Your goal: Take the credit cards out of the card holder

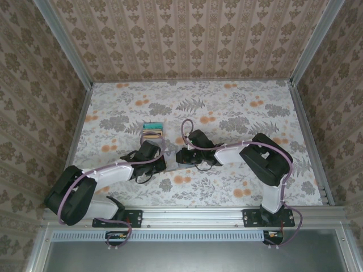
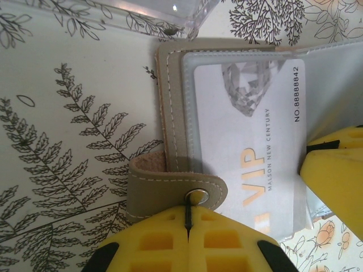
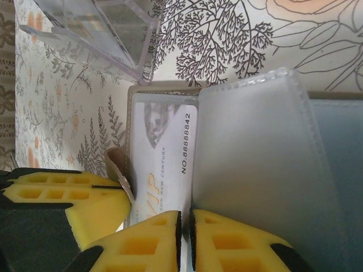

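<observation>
Card holder lies open (strap pinched in the closed left gripper); right gripper, part open, is poised at the VIP card's edge, not yet unsleeved.

I see the card holder lying open on the floral tabletop, its taupe cover edged with pale stitching. Its closing strap curls away from the cover's edge, ending in a metal snap. One white card lies flat in the top clear sleeve. It bears a diamond picture, gold letters "VIP", and the number 88888842 printed along one end. From my right wrist I see the same white card, and just beside it a frosted leaf of sleeves tilted up off the page. Whether that leaf carries more cards I cannot tell; it looks milky.
</observation>
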Controlling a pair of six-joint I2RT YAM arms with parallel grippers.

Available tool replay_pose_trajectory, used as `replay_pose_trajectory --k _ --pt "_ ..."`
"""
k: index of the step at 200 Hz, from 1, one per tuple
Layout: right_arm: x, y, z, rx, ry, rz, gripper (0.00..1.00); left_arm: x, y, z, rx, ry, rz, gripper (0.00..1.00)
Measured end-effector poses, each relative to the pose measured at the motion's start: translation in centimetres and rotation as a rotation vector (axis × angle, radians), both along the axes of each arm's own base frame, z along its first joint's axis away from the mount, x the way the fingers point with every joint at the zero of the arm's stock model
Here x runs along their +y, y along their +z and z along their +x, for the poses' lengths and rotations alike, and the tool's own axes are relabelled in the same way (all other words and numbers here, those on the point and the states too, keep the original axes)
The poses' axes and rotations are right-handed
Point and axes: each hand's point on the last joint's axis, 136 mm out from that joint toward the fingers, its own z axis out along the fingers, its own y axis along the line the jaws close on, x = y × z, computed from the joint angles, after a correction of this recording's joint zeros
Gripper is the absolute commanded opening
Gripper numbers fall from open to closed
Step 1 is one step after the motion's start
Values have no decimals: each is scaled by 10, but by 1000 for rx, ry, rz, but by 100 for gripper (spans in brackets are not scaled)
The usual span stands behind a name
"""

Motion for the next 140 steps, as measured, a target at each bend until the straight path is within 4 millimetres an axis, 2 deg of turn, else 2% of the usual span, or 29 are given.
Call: replay_pose_trajectory --k 104,114,128,140 --pt "6 -2 2 23 2 16 13 0 0 0 6 -1 -6 0" --pt "6 -2 2 24 1 16 11 0 0 0 7 -1 -7 0" --pt "6 -3 2 26 -1 14 0 0 0 0 7 -1 -6 0" --pt "5 -4 2 30 -6 13 0 0 0 0 7 -1 -6 0"
